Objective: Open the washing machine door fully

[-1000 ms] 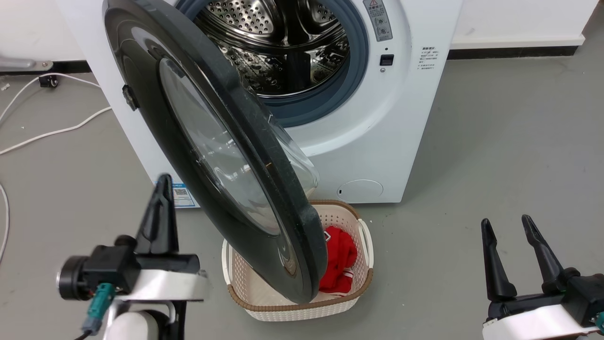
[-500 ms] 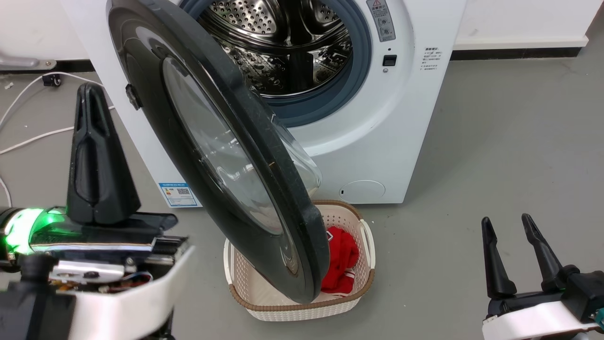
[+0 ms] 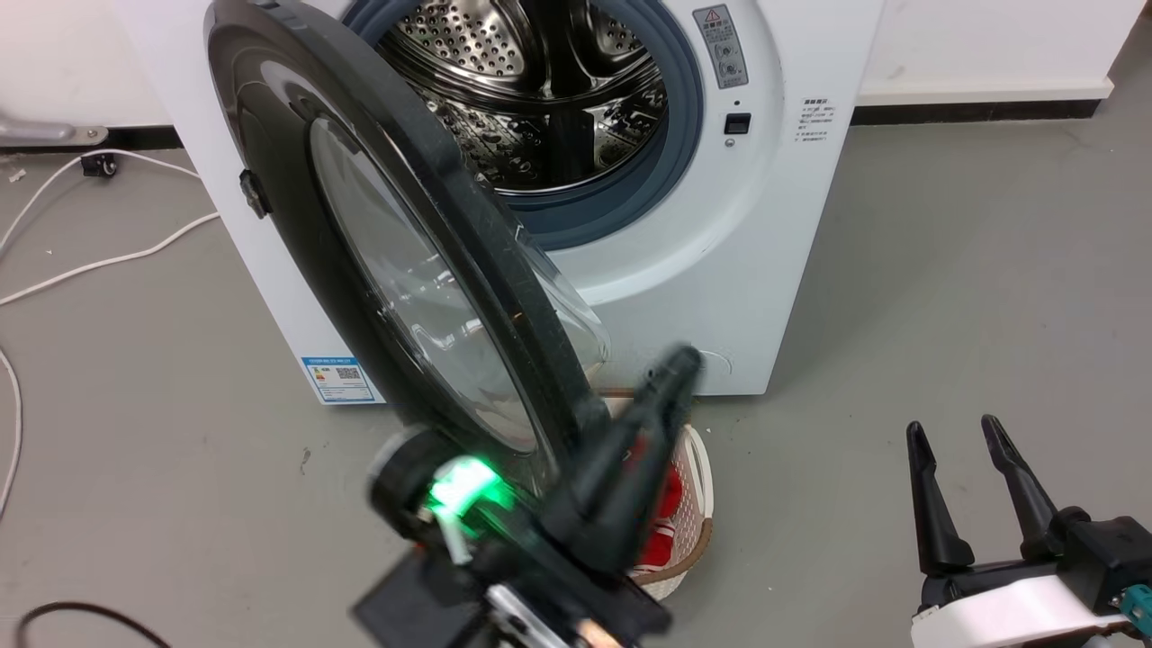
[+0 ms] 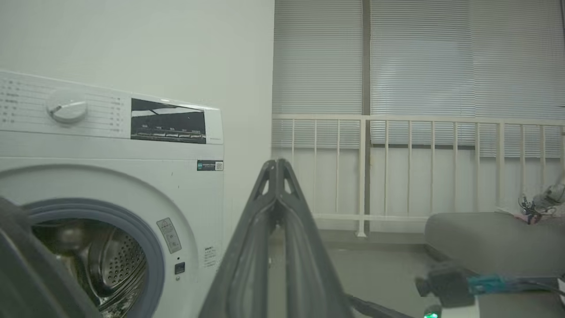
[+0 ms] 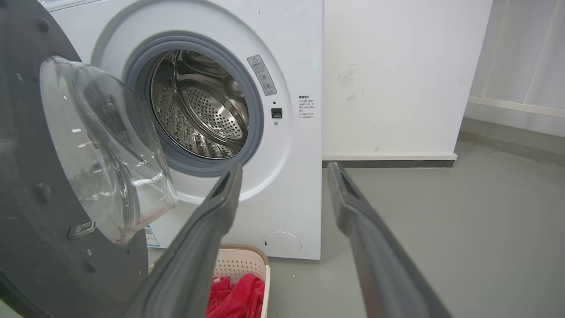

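My left gripper (image 3: 670,378) has its two fingers pressed together with nothing between them; in the left wrist view (image 4: 276,176) they meet in a single point. In the head view it is blurred. It sits low in front of the bottom edge of the door (image 3: 405,270), fingers slanting up and to the right. I cannot tell whether it touches the door. From that wrist, the door's dark rim (image 4: 26,274) lies low on the left, apart from the fingers.

My right gripper (image 3: 954,441) is spread wide and holds nothing. It sits well to the right of the door, above bare floor. Along its fingers (image 5: 284,170) the door (image 5: 66,176) stands to the left, its inner side towards me.

The door is round, glossy black and nearly as wide as the washing machine (image 3: 684,270). It stands swung partway out from the left side of the front, and its clear glass bowl bulges towards the steel drum (image 3: 540,99). The blue-grey ring around the drum is uncovered.

Beyond my left fingers, under the door's lower edge, a cream basket (image 3: 702,486) sits on the floor with red cloth (image 3: 666,504) in it.
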`<state>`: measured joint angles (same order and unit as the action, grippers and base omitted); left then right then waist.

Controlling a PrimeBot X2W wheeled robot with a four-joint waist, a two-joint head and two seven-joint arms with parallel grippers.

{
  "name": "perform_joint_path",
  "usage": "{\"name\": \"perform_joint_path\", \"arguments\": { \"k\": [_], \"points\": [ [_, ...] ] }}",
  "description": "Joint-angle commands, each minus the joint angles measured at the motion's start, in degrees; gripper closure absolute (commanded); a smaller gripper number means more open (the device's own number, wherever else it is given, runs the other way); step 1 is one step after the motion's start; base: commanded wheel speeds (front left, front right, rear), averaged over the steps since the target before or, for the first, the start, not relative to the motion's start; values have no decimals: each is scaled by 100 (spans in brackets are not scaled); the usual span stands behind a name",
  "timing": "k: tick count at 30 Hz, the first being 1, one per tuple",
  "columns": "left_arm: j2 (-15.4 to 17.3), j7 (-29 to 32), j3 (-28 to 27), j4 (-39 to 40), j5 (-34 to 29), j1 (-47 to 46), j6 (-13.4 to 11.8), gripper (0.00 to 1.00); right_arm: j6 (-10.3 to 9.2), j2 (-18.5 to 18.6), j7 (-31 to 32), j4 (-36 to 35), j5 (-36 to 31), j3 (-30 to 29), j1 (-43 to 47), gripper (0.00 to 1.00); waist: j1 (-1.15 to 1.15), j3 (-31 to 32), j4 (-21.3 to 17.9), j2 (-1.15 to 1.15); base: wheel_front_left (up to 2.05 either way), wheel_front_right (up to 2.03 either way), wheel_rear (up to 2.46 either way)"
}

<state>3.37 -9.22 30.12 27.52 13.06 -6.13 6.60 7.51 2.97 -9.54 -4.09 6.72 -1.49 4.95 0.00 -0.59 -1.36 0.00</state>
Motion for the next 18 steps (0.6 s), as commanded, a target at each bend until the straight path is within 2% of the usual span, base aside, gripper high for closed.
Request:
{"name": "perform_joint_path", "arguments": {
  "k": [1, 10, 14, 18],
  "points": [
    [76, 117, 111, -95, 82, 115, 29, 100, -4, -19, 8, 5, -18, -4, -7, 0, 0, 5, 5, 0, 0, 0, 0],
    [358, 904, 485, -774, 301, 633, -58, 100, -4, -18, 34, 39, 48, 20, 62, 0, 0, -9, 27, 0, 0, 0, 0],
    [395, 967, 432, -1119, 255, 638, -149, 100, -4, -19, 34, 65, 81, 54, 39, 0, 0, -29, 27, 0, 0, 0, 0],
    [298, 780, 313, -1584, 190, 409, -283, 100, -4, -18, 19, 94, 123, 115, -24, 0, 0, -81, -15, 0, 0, 0, 0]
  ]
}}
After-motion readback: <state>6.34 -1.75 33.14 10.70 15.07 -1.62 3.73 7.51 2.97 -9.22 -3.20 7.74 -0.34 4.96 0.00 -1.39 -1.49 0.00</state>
